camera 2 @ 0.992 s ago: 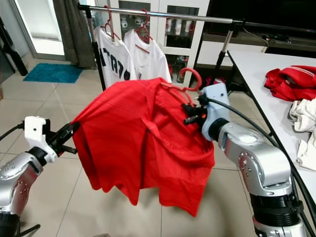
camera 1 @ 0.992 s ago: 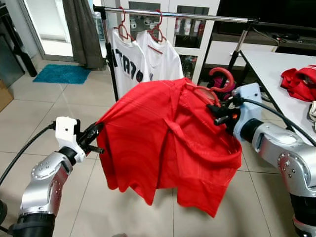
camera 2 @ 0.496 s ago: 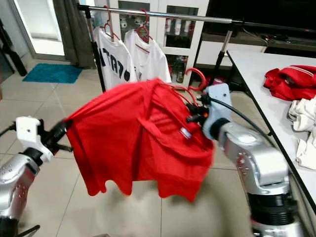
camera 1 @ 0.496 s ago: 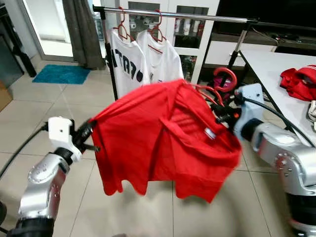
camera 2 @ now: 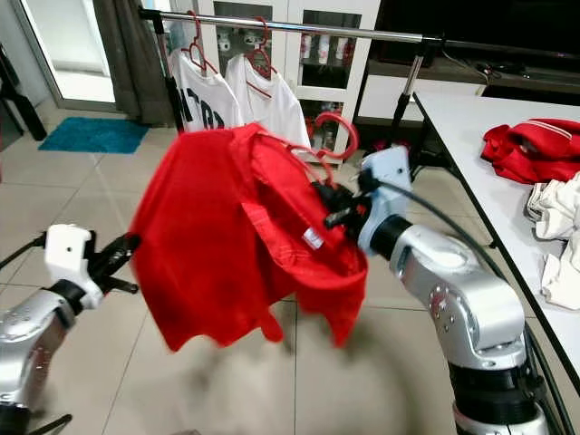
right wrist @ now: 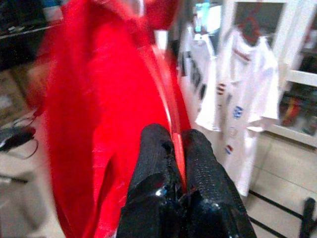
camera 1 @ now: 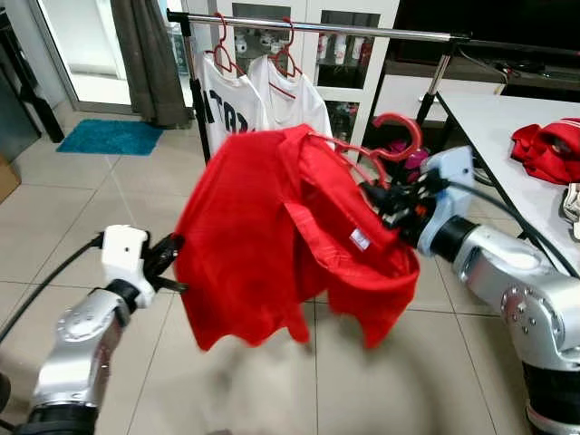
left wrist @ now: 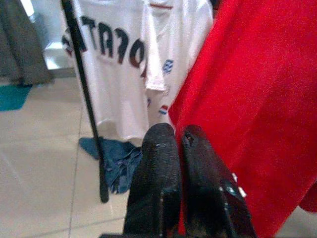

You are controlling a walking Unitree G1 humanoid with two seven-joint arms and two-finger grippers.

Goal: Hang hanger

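Observation:
A red shirt (camera 1: 263, 236) is draped over a red hanger (camera 1: 399, 127) whose hook points up, below and in front of the metal clothes rail (camera 1: 317, 25). My right gripper (camera 1: 379, 196) is shut on the hanger's wire just under the hook; the right wrist view shows the thin red wire (right wrist: 172, 119) between the fingers. My left gripper (camera 1: 170, 251) is shut at the shirt's lower left edge. In the left wrist view the red cloth (left wrist: 257, 99) lies against its fingertips (left wrist: 163, 139); some cloth shows between them.
Two white shirts (camera 1: 231, 104) hang on red hangers at the rail's left end, beside its black upright post (camera 1: 201, 109). A white table (camera 1: 507, 127) at the right carries red clothes (camera 1: 548, 149). A blue mat (camera 1: 113, 136) and a curtain (camera 1: 149, 54) are at the back left.
My right gripper has lifted the hanger up and toward the rail. The shirt has swung from a wide spread to hanging more steeply. My left gripper stayed low by the shirt's edge.

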